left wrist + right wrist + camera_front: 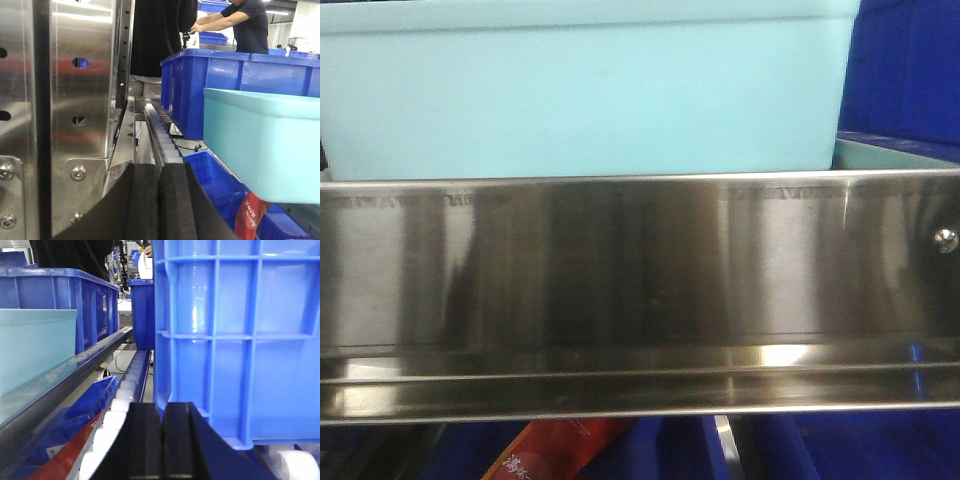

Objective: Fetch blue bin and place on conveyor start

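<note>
The light aqua-blue bin sits on the shelf just behind the shiny steel rail, filling the top of the front view. It also shows at the right of the left wrist view and at the left of the right wrist view. My left gripper is shut and empty, to the left of the bin, beside a steel upright. My right gripper is shut and empty, to the right of the bin, close beside a dark blue bin. The conveyor start is out of view.
A stainless steel shelf rail spans the front view. A steel upright stands at the left. Dark royal-blue bins sit behind the aqua bin, and one stands close on the right. White rollers run below. A red packet lies in a lower bin. People stand behind.
</note>
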You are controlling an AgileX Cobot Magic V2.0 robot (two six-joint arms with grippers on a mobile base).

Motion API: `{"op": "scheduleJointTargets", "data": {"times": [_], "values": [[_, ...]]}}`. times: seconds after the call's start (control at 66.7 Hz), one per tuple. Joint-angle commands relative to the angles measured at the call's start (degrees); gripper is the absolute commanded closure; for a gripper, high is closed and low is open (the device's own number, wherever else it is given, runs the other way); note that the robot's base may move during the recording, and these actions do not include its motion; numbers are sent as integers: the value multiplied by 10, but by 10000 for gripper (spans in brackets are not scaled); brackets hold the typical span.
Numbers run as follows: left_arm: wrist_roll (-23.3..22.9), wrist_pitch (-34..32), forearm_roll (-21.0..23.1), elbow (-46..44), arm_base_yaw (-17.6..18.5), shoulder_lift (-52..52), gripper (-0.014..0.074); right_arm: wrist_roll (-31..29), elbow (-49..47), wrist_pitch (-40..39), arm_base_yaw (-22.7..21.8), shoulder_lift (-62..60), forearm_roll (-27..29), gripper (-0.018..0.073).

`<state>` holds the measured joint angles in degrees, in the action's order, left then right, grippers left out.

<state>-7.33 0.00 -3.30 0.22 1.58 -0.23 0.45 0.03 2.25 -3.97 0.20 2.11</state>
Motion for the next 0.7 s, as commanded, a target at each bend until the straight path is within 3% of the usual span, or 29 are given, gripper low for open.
{"op": "scheduleJointTargets", "data": {"times": [0.0, 0.69], "values": [[1, -10, -1, -2, 0, 2, 707, -4, 0, -11, 0, -2, 2, 721], [1, -40, -1, -2, 0, 2, 707, -4, 0, -19, 0, -2, 2, 721]]}}
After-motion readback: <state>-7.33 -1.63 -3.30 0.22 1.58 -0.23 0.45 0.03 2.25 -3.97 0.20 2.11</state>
